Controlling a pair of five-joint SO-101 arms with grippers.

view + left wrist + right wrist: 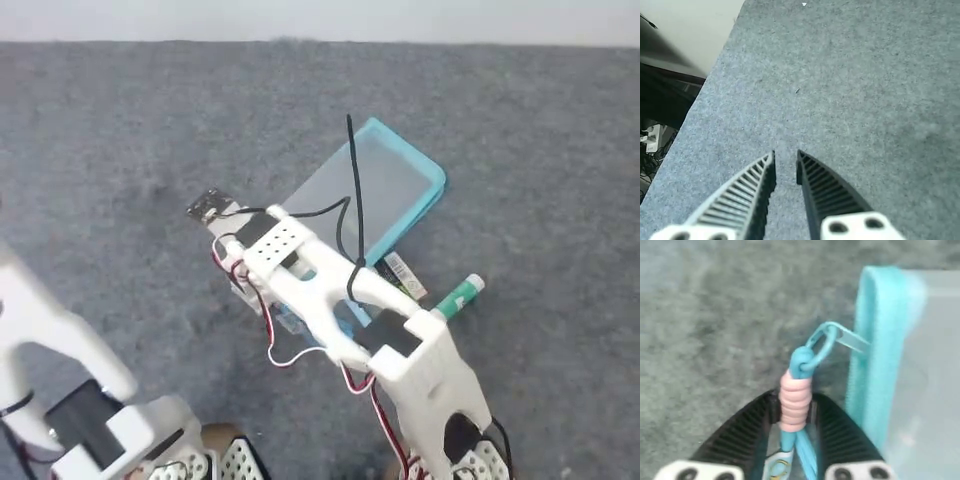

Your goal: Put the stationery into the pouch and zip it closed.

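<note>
A translucent pouch (385, 180) with a teal zipper edge (867, 340) lies on the grey mat. Its zipper pull, a pink coiled bead (794, 390) on a teal cord, is clamped in my right gripper (794, 401), which is shut on it just off the pouch's corner. In the high view the right arm reaches over the pouch's near end, and the right gripper (237, 268) is mostly hidden under its wrist. A green marker (460, 297) and a small labelled stick (400, 272) lie on the mat beside the pouch. My left gripper (785, 155) hovers over bare mat, open by a narrow gap, holding nothing.
The left arm (60, 340) stands at the near left of the high view, away from the pouch. The grey mat's (850, 75) edge, with a pale floor and cables beyond it, shows in the left wrist view. Open mat lies to the left and far side.
</note>
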